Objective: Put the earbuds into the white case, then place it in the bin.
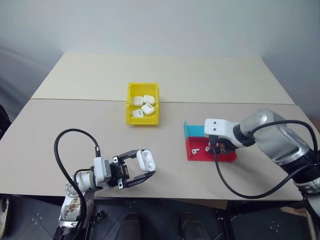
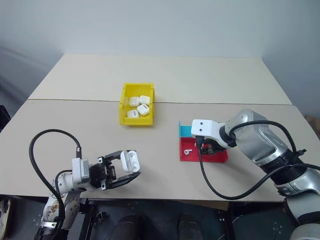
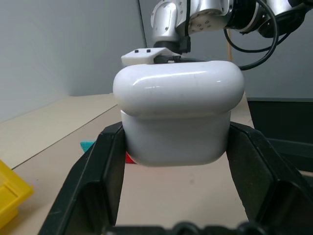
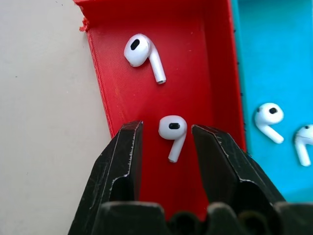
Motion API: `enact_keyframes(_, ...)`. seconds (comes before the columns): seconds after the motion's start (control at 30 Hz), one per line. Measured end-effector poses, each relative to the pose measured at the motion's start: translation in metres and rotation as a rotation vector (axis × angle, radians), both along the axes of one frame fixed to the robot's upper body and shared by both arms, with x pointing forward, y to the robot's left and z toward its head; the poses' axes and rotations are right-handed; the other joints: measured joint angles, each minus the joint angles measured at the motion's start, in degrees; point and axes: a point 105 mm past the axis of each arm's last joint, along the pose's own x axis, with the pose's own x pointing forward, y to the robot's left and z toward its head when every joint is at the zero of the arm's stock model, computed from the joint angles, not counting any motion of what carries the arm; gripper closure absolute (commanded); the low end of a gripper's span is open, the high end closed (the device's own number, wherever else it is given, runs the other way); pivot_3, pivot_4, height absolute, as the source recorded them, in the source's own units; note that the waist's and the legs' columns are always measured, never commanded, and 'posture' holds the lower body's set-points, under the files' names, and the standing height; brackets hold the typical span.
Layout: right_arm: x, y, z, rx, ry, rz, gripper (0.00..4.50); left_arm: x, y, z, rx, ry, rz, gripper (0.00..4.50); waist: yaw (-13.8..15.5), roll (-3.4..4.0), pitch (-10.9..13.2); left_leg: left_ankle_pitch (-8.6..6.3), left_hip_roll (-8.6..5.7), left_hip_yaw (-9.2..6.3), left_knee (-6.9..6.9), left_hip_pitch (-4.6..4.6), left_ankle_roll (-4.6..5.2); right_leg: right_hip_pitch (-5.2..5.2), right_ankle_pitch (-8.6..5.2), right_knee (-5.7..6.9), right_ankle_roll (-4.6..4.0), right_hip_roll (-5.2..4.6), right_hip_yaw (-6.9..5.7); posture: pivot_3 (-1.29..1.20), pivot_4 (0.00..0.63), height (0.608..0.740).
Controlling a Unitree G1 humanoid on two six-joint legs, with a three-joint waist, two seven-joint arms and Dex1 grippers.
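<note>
My left gripper [image 1: 142, 169] hovers over the table's front left, shut on a white case [image 1: 146, 160]. The left wrist view shows that case [image 3: 178, 117] clamped between both black fingers [image 3: 93, 181]. My right gripper [image 4: 167, 126] points down into the red half of the tray [image 4: 117, 93], open, with one earbud [image 4: 172, 129] lying between its fingers and small gaps on both sides. Another earbud [image 4: 142, 53] lies further along the red floor. The yellow bin [image 1: 128, 104] stands mid-table and holds several white cases [image 1: 143, 106].
The tray's blue half [image 4: 274, 54] holds two more earbuds [image 4: 268, 115]. The tray [image 1: 197, 156] sits front right, near the table's front edge, and my right arm's cable loops past that edge. A seam runs across the table under the bin.
</note>
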Motion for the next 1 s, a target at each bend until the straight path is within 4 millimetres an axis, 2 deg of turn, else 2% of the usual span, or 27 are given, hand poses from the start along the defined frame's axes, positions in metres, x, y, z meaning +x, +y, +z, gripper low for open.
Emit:
enact_keyframes(0.9, 0.008, 0.001, -0.010, -0.031, 0.019, 0.002, 2.50, 0.005, 0.005, -0.001, 0.031, 0.037, 0.069, 1.72, -0.07, 0.00, 0.00, 0.00, 0.00, 0.00, -0.05, -0.03, 0.00, -0.07, 0.00, -0.01, 0.00, 0.01, 0.00, 0.00, 0.150, 0.740)
enact_keyframes(1.0, 0.007, 0.003, -0.011, -0.028, 0.027, 0.012, 3.08, 0.006, 0.006, -0.001, 0.030, 0.039, 0.075, 1.72, -0.07, 0.00, 0.00, 0.00, 0.00, 0.00, -0.05, -0.05, 0.00, -0.09, 0.00, -0.01, 0.00, 0.01, 0.00, 0.00, 0.150, 0.740)
